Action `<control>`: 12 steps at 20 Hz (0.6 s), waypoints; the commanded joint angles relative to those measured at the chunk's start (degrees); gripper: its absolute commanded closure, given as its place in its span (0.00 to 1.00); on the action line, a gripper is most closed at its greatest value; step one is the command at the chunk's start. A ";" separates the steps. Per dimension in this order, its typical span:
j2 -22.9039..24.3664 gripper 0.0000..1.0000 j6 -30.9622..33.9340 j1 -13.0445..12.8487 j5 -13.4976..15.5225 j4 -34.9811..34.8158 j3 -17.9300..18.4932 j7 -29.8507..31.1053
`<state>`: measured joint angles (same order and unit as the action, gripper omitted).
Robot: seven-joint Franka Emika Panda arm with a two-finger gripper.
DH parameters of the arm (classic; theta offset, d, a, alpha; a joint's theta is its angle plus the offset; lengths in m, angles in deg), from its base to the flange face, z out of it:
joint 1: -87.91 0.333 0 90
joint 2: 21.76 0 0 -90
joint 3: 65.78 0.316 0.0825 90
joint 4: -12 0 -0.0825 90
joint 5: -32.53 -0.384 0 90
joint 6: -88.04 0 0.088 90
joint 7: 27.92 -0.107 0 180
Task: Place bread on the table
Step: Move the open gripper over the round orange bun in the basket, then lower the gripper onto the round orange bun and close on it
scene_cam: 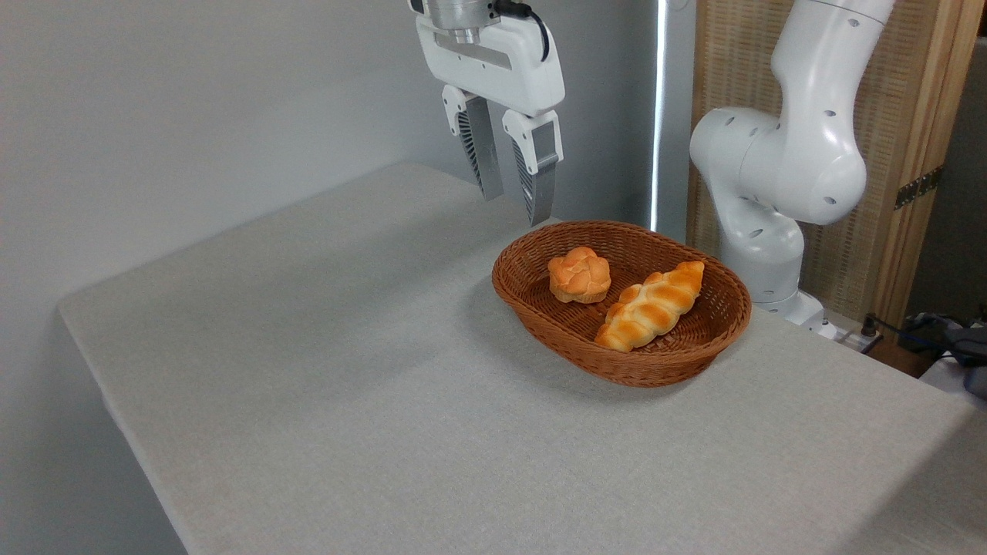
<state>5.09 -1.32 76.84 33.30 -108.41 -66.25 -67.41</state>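
Note:
The bread (579,274), a small round golden bun with a lobed knotted top, lies in the left half of a brown wicker basket (532,301). The basket stands on the table (347,385), a large top covered in light grey fabric. My gripper (515,206) hangs open well above the table, up and to the left of the bun, beyond the basket's far rim. Nothing is between its fingers.
A longer braided golden loaf (651,305) lies in the right half of the basket. The arm's white base (759,254) stands behind the basket at the right. A grey wall runs along the left and back, and cables (925,331) lie at the far right.

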 commanded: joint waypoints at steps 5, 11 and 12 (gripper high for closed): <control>3.83 0.00 -3.89 -0.44 0.02 -5.97 -1.89 -1.19; 5.49 0.00 -6.43 0.44 0.02 -13.42 -8.05 -1.46; 6.89 0.00 -7.48 0.44 0.02 -15.44 -8.32 -1.46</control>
<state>7.81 -5.80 76.47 33.31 -117.98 -73.27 -68.01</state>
